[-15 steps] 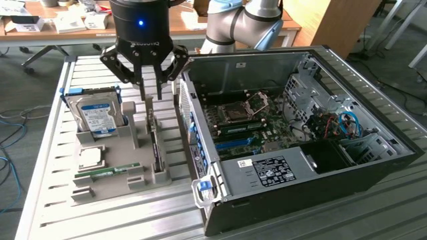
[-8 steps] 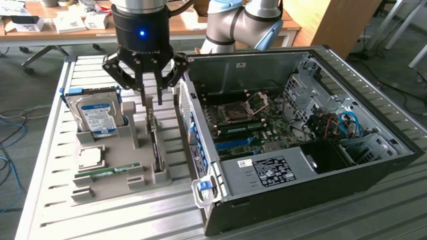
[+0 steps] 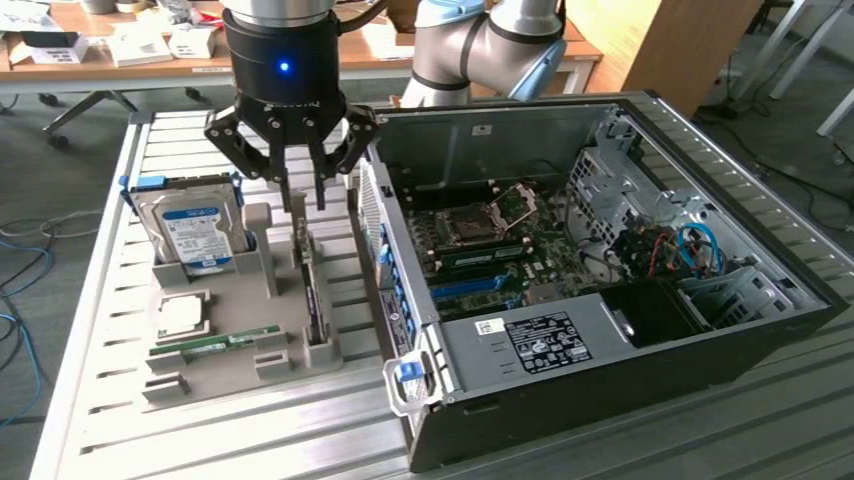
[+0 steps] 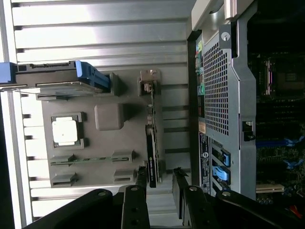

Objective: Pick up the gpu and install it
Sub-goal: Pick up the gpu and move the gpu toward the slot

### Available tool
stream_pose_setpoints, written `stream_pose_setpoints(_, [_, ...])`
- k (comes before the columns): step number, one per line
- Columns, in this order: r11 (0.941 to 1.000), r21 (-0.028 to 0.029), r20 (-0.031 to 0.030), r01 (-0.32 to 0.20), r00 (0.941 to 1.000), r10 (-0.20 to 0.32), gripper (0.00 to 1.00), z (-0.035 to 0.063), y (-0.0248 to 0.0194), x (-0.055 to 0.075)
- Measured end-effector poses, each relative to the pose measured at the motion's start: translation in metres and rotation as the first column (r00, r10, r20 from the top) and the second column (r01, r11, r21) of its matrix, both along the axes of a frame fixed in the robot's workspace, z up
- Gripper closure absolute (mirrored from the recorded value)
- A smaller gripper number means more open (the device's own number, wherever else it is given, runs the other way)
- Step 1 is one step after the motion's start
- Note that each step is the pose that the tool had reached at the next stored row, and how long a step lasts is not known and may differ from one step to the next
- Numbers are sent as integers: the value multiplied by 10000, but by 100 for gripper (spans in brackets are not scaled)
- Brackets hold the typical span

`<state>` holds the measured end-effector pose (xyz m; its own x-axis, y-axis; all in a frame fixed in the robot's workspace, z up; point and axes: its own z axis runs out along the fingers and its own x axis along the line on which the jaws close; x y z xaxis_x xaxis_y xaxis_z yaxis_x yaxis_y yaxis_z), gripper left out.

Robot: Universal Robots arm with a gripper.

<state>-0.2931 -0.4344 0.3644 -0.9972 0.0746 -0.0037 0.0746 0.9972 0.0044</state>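
Along the exterior view's left edge, the dark floor shows beyond the slatted metal table (image 3: 80, 330). A grey moulded holder (image 3: 260, 300) carries a silver hard drive with a blue label (image 3: 194, 228). The gpu (image 3: 308, 290), a thin dark card seen edge-on, stands in the holder's right-hand slot. The black gripper (image 3: 303, 200) hangs above the card's far end, its fingers (image 4: 142, 180) spread, one on each side, clamping nothing. Only a narrow gap separates the holder from the open black computer case (image 3: 494, 140). The card's faces are hard to make out.
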Motion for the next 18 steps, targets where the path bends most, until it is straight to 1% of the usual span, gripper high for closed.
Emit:
stream_pose_setpoints(1, [10000, 0, 0, -1, 10000, 1, 64, 0, 0, 0])
stream_pose_setpoints(2, [10000, 0, 0, -1, 10000, 1, 58, 0, 0, 0])
stream_pose_setpoints(3, [10000, 0, 0, 0, 10000, 0, 58, 0, 0, 0])
stream_pose_setpoints(4, [10000, 0, 0, -1, 10000, 1, 52, 0, 0, 0])
stream_pose_setpoints(5, [10000, 0, 0, -1, 10000, 1, 52, 0, 0, 0])
stream_pose_setpoints(6, [10000, 0, 0, 0, 10000, 0, 45, 0, 0, 0])
stream_pose_setpoints(8, [10000, 0, 0, -10, 10000, 10, 45, 0, 0, 0])
stream_pose_setpoints(12, [9996, 0, 1, -286, 9996, 286, 45, 0, 0, 0])
stream_pose_setpoints(16, [9996, 1, 1, -290, 9996, 290, 45, -3, -1, -2])
stream_pose_setpoints(18, [9996, 1, 2, -298, 9996, 298, 45, -28, -1, -3])
